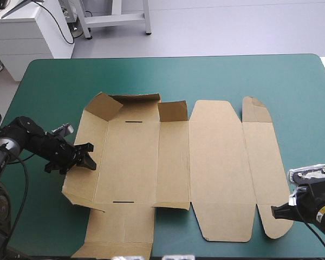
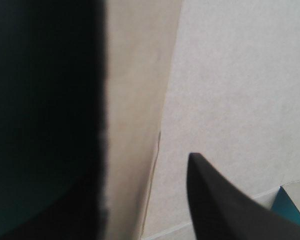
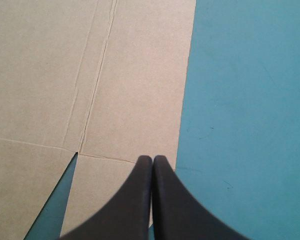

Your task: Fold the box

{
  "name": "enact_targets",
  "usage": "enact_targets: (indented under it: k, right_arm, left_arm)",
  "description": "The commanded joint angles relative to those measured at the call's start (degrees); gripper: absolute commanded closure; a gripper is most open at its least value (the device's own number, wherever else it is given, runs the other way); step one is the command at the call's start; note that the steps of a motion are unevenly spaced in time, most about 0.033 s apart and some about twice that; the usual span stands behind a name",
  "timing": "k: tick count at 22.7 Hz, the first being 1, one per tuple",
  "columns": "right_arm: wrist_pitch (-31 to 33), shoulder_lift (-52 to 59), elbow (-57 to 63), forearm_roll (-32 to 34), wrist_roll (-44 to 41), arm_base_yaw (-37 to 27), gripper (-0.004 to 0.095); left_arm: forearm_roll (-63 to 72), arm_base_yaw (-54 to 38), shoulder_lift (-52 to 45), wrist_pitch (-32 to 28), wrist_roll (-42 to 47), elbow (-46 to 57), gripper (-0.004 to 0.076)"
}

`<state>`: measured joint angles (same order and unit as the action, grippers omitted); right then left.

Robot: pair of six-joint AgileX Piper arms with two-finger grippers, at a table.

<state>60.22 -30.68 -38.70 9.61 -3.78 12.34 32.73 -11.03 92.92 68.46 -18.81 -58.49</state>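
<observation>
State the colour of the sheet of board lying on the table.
Plain brown; the box shows best in the high view.

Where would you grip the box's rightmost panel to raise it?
Probably by its long outer edge, coming in low from the right of the table: the rightmost panel lies flat, that edge is free, and its crease runs parallel.

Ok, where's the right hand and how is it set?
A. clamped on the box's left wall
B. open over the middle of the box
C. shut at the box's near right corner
C: the right hand has its fingers meeting in one point over the box close to its edge, beside the teal-green cover.
</observation>
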Motion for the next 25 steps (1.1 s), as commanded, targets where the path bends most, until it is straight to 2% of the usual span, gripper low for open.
enact_targets:
  k: [1,2,8,12,16,21,25]
  right_arm:
    - [-2.8,-0.2,-1.5,1.1,0.3,-0.3,0.0924]
    - [-2.8,-0.2,-1.5,1.1,0.3,-0.3,0.0924]
    - [-3.0,-0.2,-1.5,1.0,0.1,-0.3,0.0924]
    - [-3.1,-0.2,-1.5,0.9,-0.3,-0.3,0.0924]
    - [-3.1,-0.2,-1.5,0.2,-0.3,-0.3,0.0924]
    - [-3.1,-0.2,-1.5,0.0,-0.3,-0.3,0.0924]
    - [-2.9,-0.2,-1.5,-0.1,-0.3,-0.3,0.0924]
  left_arm:
    - [1.3,0.3,-3.8,5.8,1.5,-1.1,0.0654]
    - [1.6,0.3,-4.2,5.8,1.5,-1.1,0.0731]
    - [1.7,1.9,-5.7,5.8,3.9,-1.1,0.0731]
    - [-7.1,7.4,-6.1,5.8,3.9,-3.6,0.0731]
    - [-19.1,17.8,-5.3,5.8,4.2,-14.2,0.0731]
    - [-40.6,30.4,0.3,5.5,6.2,-34.6,0.0731]
    - [-48.8,37.6,7.8,5.4,-2.0,-46.2,0.0731]
